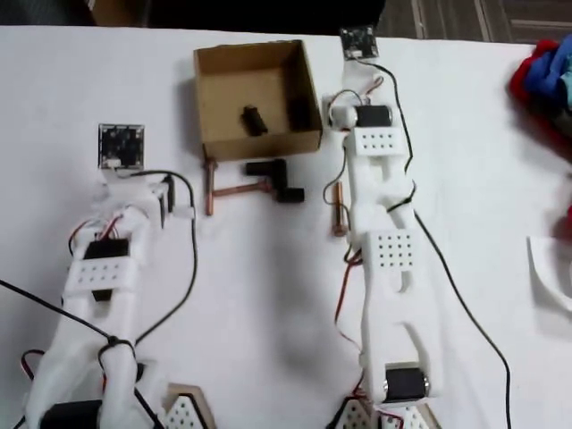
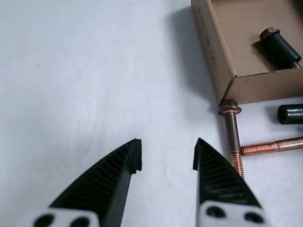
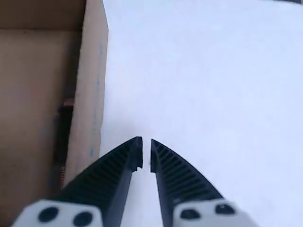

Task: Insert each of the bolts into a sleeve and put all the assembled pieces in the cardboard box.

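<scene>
The cardboard box (image 1: 214,98) stands at the back middle of the table with an assembled bolt and sleeve (image 1: 253,119) lying inside. In front of it lie two copper bolts (image 1: 210,188) (image 1: 243,189) and three black sleeves (image 1: 268,167) (image 1: 288,192). A third bolt (image 1: 339,210) lies beside the right arm. My left gripper (image 2: 165,153) is open just above the table, and one bolt (image 2: 232,132) lies beside one of its fingers. My right gripper (image 3: 146,153) is shut on nothing, just outside the box wall (image 3: 90,85); a second piece (image 3: 64,132) lies behind that wall.
Coloured cloth (image 1: 545,71) lies at the far right edge and a white curved object (image 1: 550,273) sits below it. Black cables (image 1: 192,259) trail from both arms across the table.
</scene>
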{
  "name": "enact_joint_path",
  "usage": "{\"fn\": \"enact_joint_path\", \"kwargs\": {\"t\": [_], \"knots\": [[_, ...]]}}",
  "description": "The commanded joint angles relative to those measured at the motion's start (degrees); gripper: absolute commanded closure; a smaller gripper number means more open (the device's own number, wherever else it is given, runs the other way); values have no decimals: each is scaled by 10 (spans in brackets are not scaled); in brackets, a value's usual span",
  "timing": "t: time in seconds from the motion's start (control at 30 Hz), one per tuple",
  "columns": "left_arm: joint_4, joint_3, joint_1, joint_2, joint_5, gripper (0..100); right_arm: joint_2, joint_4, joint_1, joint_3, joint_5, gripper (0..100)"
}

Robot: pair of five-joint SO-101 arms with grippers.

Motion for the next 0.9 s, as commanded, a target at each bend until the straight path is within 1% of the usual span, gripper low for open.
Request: {"fn": "enact_joint_path", "kwargs": {"t": [0.0, 0.23, 0.47, 0.63, 0.77, 0.87], "knots": [[-11, -1, -3, -3, 2, 806, -1, 15, -27, -10, 4, 978], [-11, -1, -3, -3, 1, 806, -1, 22, -75, -11, 4, 978], [-11, -1, -3, -3, 1, 806, -4, 22, -72, -13, 4, 978], [-11, -1, -3, -3, 1, 806, -30, 41, -55, -55, 4, 978], [-11, -1, -3, -3, 1, 806, -53, 93, -34, -96, 4, 975], [-11, -1, -3, -3, 1, 806, -69, 176, -36, -124, 4, 975]]}}
